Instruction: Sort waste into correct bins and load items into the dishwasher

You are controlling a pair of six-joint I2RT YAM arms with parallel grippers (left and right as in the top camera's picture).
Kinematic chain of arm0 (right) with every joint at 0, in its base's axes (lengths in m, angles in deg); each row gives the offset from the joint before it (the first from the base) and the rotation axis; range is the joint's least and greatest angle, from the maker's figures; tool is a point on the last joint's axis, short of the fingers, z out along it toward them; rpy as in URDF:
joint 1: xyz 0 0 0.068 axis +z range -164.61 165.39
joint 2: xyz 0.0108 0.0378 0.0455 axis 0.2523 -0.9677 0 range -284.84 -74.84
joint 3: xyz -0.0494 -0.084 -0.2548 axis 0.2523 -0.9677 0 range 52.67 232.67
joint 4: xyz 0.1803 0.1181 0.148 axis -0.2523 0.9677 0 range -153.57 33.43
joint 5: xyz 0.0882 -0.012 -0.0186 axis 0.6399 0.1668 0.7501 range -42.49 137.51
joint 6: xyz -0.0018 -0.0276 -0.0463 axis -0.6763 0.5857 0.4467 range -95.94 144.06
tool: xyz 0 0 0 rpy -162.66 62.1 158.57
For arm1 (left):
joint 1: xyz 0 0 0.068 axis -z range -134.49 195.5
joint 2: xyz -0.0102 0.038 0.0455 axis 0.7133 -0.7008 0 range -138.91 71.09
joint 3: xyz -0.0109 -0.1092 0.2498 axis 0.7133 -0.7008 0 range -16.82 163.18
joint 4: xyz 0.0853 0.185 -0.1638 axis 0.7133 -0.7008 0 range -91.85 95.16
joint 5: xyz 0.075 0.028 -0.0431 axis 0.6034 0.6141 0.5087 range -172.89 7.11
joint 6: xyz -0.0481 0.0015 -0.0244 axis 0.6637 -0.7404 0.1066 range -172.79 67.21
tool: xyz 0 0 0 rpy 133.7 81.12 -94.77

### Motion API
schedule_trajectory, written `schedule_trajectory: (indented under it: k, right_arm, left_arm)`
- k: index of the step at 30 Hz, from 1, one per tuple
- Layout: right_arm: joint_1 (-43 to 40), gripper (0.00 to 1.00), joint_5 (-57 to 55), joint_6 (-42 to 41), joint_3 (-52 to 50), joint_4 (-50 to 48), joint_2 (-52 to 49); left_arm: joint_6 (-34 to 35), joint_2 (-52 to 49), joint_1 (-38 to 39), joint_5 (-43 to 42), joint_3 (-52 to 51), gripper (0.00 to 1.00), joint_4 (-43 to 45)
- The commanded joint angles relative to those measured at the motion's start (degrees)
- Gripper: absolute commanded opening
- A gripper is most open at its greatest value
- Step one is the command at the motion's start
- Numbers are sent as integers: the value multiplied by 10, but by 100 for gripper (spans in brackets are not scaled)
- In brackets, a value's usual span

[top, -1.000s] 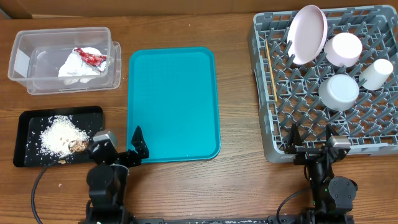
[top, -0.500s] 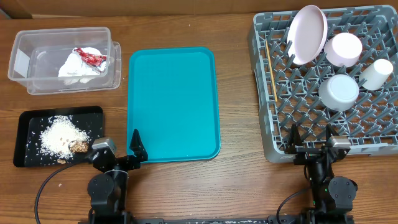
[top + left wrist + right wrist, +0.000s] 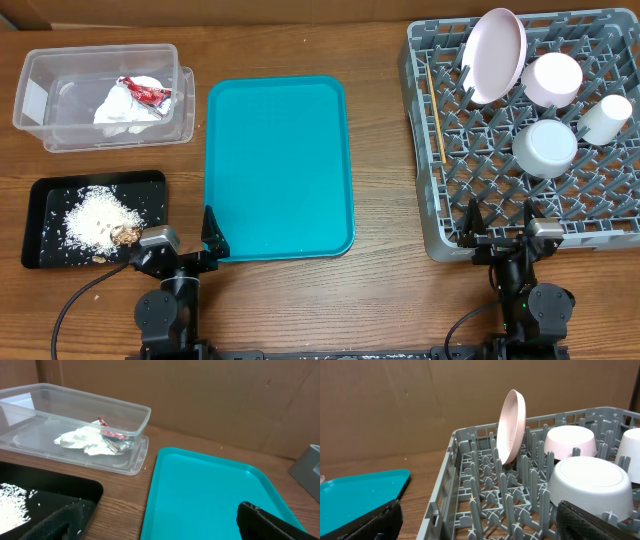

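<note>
Wooden table (image 3: 380,300): teal tray (image 3: 280,165) before left tool (image 3: 161,526), dish rack (image 3: 500,190) before right tool (image 3: 500,222); both apart.

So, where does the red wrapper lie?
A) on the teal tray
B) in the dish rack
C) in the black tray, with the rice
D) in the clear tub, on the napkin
D: the overhead view shows the red wrapper on top of the napkin inside the clear tub, and the left wrist view agrees.
</note>
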Motion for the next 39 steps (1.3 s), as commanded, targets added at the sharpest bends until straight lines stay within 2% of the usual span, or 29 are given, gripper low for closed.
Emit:
schedule_trajectory:
  k: [1, 8, 39]
  right_arm:
    - [-3, 100, -3, -4, -6, -2, 6]
    - [-3, 100, -3, -4, -6, -2, 6]
    - [-3, 100, -3, -4, -6, -2, 6]
  left_arm:
    - [-23, 8, -4, -3, -4, 100, 2]
    - [-85, 8, -4, -3, -4, 100, 2]
    - [-71, 8, -4, -13, -4, 100, 2]
